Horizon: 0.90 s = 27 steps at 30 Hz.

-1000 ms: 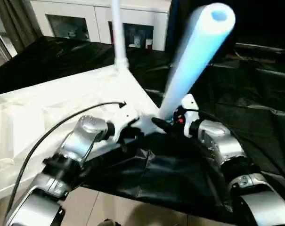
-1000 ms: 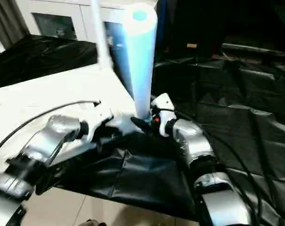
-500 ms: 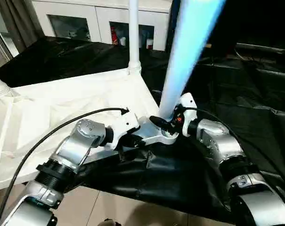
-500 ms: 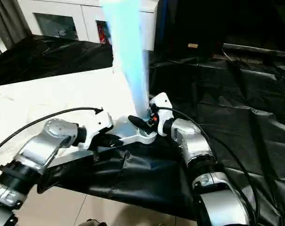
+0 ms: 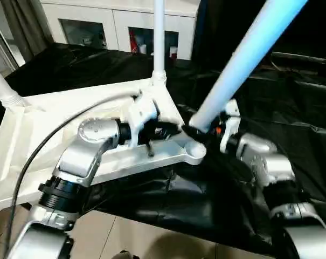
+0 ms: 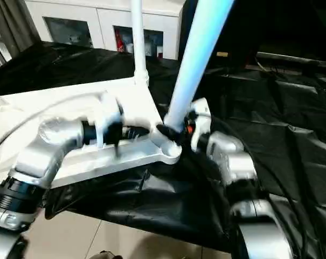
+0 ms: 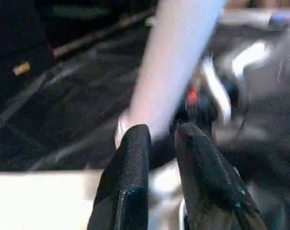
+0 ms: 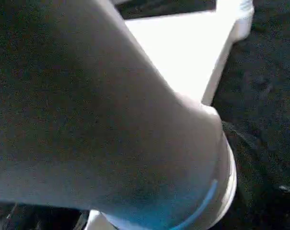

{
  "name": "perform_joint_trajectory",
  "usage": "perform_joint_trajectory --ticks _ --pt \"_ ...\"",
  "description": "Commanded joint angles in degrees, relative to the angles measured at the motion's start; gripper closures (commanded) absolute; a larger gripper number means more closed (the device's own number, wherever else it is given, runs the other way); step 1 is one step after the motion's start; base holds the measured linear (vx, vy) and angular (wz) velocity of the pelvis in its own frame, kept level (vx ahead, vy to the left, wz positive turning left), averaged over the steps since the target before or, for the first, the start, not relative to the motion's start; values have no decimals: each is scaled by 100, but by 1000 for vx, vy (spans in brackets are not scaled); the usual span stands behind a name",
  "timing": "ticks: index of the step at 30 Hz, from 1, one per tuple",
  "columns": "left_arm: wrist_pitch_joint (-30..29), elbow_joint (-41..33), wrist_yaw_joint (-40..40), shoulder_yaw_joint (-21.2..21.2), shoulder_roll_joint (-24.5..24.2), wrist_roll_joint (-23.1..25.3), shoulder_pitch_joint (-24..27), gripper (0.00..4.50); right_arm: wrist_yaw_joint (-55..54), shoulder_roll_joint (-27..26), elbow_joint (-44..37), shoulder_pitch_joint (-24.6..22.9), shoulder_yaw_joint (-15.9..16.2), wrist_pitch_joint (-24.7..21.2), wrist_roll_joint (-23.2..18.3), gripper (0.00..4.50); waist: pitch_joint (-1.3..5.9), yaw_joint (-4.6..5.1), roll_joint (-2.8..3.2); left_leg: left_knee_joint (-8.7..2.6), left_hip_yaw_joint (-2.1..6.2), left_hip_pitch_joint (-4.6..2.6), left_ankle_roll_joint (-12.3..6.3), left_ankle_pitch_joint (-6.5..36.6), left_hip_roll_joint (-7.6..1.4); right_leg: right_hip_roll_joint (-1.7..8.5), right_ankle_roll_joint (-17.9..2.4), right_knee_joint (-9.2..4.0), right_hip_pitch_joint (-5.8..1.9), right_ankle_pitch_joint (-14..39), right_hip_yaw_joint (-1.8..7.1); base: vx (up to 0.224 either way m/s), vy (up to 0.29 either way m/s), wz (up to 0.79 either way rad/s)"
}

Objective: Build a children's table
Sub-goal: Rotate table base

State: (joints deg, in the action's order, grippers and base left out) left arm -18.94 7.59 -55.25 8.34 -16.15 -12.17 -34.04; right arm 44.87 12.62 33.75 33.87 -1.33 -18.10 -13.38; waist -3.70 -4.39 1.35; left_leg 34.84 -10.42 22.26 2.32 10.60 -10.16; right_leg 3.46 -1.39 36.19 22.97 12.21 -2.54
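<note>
At corner socket point(image 5: 191, 152): right fingers point(image 5: 198, 132) around leg point(image 5: 243, 56).

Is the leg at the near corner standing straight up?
No, the leg leans strongly to the right from the corner socket, while the far leg stands upright.

We found no readable text, label, brand, number or sign anywhere in these views; nothing that we could see on any surface carried legible lettering or marks.
</note>
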Motion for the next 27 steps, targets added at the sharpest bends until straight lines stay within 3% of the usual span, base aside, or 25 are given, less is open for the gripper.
perform_joint_trajectory --ticks 1,6,9,13,19,27 --pt "-134 -149 137 -127 156 -208 -155 309 -73 -84 -340 -22 137 -245 -26 125 451 11 -36 -355 81 -93 -342 413 -282 444 -1502 -351 -346 -88 249 0 0 0" --pt "-158 -98 387 -113 463 -266 -263 286 -125 -182 -536 -82 270 -374 -6 125 448 58 -33 -355 89 -94 -363 421 -285 441 -1461 -373 -340 -47 252 0 0 0" --pt "-151 -39 555 -125 701 -345 -353 246 -164 -230 -672 -103 311 -491 -5 126 462 63 -18 -344 96 -100 -394 344 -282 438 -1472 -361 -343 -210 250 0 0 0" --pt "-171 -21 617 -175 931 -550 -447 214 -202 -239 -774 -99 349 -615 -11 126 464 73 -44 -337 89 -89 -422 340 -269 440 -1508 -361 -363 -304 250 0 0 0" --pt "-373 -288 264 -97 947 -798 -340 169 -207 -202 -837 -108 374 -701 8 130 466 92 -39 -329 88 -96 -466 284 -282 433 -1537 -353 -351 -276 246 0 0 0" --pt "-68 -63 599 -277 1145 -774 -498 108 -187 -168 -1074 -231 504 -821 62 130 463 96 -42 -330 97 -96 -458 340 -286 435 -1500 -359 -366 -270 250 0 0 0"
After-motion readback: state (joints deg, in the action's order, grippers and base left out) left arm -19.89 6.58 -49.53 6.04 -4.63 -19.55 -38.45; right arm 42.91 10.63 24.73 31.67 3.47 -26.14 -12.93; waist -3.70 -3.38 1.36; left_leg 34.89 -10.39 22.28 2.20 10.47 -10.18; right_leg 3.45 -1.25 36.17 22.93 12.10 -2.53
